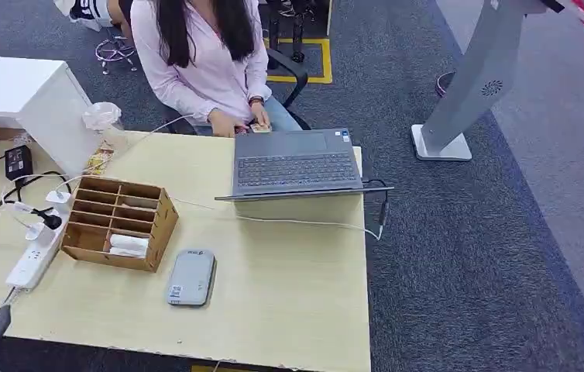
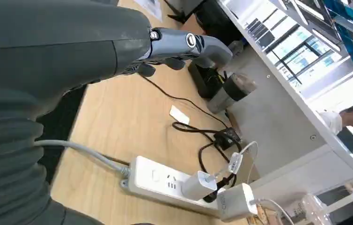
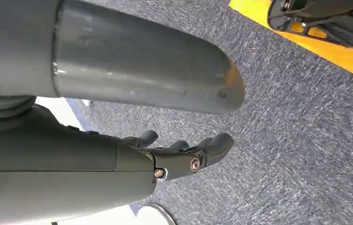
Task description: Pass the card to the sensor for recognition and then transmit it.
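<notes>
Thick white items lie in wooden organizer [image 1: 118,223], just beside grey sensor [image 1: 191,277] on table [image 1: 297,294]. Nothing done as far as visible: card not picked, not scanned, not handed over. Left hand [image 2: 184,49] near organizer side, over table edge, fingers loosely spread, empty. Right hand [image 3: 184,152] well apart, over carpet, fingers apart, empty. Person [image 1: 204,62] sits beyond organizer, behind laptop [image 1: 297,164].

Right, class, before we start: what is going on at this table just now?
Nothing is being handled yet. The robot's left hand hovers empty over the near left corner of the wooden table, near the white power strip. Its right hand hangs open above the carpet. A wooden organiser holds thick white items; a grey sensor lies beside it. A person sits behind the laptop.
</notes>
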